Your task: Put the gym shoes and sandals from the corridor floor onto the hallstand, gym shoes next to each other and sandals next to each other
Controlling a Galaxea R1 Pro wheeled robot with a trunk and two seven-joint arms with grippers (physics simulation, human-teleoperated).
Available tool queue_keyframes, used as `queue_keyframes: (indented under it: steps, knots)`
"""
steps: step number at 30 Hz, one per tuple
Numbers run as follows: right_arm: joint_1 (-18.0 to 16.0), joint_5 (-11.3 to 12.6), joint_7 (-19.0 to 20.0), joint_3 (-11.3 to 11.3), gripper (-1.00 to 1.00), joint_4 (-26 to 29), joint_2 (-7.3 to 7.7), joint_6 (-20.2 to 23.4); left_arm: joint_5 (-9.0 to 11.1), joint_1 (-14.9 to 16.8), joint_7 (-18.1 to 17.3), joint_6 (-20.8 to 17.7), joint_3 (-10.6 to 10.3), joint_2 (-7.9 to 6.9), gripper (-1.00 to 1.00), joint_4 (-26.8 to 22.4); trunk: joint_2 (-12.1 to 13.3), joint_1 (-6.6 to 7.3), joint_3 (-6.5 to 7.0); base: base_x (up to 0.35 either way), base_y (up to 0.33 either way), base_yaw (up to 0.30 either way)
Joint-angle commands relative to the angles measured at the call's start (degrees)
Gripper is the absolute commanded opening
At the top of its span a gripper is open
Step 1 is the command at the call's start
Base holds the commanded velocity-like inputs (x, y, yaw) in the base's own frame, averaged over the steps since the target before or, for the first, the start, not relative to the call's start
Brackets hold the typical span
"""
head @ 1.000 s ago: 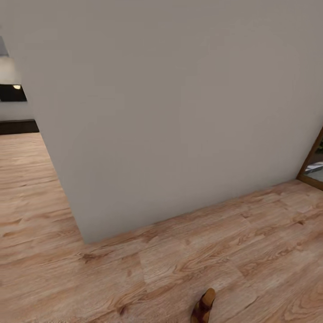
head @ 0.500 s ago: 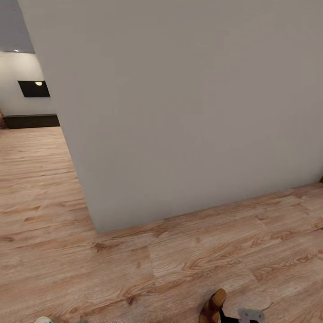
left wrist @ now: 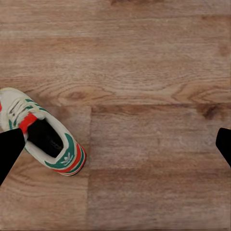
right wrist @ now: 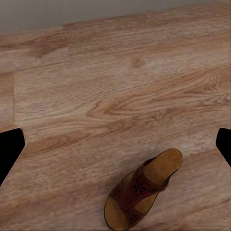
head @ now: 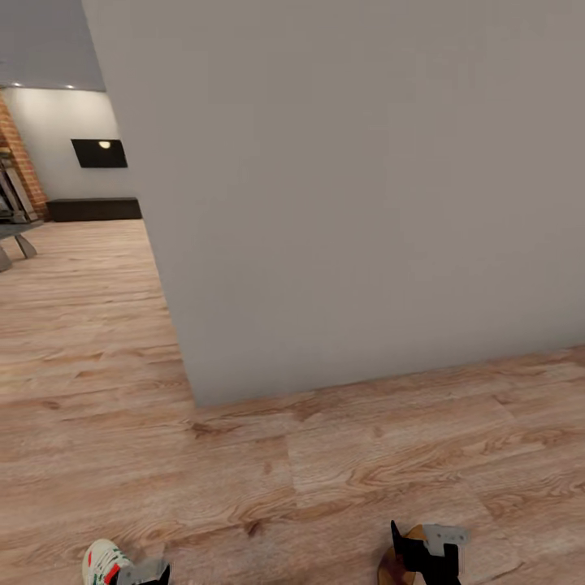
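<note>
One white gym shoe (head: 104, 562) with green stripes and a red-orange tongue lies on the corridor floor (head: 341, 455) at the head view's bottom left. My left gripper (head: 146, 574) hangs just beside it. In the left wrist view the gym shoe (left wrist: 45, 137) lies close to one finger (left wrist: 9, 147) of the wide-open left gripper (left wrist: 118, 144). One brown sandal (right wrist: 144, 190) lies flat on the planks below my open right gripper (right wrist: 118, 144). In the head view the sandal (head: 392, 565) peeks out beside the right gripper (head: 426, 554). The hallstand, the other gym shoe and the other sandal are out of view.
A plain grey wall (head: 357, 195) stands close ahead, its corner (head: 191, 398) reaching toward me. To the left of that corner the wood floor runs back to a dark low cabinet (head: 93, 209), a black wall panel (head: 99, 152) and brick wall (head: 20, 162).
The head camera has turned, so the whole picture has slid right. Both grippers and the gym shoe have come into view at the bottom edge; the sandal stays on the floor.
</note>
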State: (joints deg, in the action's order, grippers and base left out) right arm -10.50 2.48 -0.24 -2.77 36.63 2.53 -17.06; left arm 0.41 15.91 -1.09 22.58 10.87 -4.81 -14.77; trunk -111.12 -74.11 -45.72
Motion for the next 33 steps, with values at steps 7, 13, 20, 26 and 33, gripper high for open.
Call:
queue_keyframes:
  steps: [7, 13, 20, 26, 33]
  knots:
    - [-0.21, 0.32, -0.02, -0.10, 1.00, -3.46, 0.02, -0.37, 0.06, -0.03, -0.14, 0.56, 0.28, -0.17, 1.00, 0.66, -2.84, -1.53, -1.81, 0.000, 0.000, 0.182]
    - [-0.22, 0.27, 0.20, 0.11, 1.00, -3.67, 0.18, -0.61, 0.15, -0.01, -0.13, 0.62, 0.26, -0.20, 1.00, 0.70, -5.25, -2.85, -3.06, 0.000, 0.000, 0.079]
    - [-0.23, 0.20, 0.40, 0.21, 1.00, -3.67, 0.38, -0.56, 0.26, 0.00, -0.12, 0.69, 0.24, -0.20, 1.00, 0.70, -8.06, -4.39, -4.34, 0.000, 0.000, 0.008]
    - [-0.23, 0.16, 0.42, 0.20, 1.00, -3.67, 0.45, -0.64, 0.29, 0.00, -0.12, 0.70, 0.27, -0.20, 1.00, 0.70, -10.46, -5.71, -5.42, 0.000, 0.000, 0.000]
    - [-0.23, 0.24, 0.29, 0.13, 1.00, -3.70, 0.34, -0.67, 0.36, 0.00, -0.13, 0.71, 0.35, -0.28, 1.00, 0.70, -13.27, -7.25, -6.68, 0.000, 0.000, 0.014]
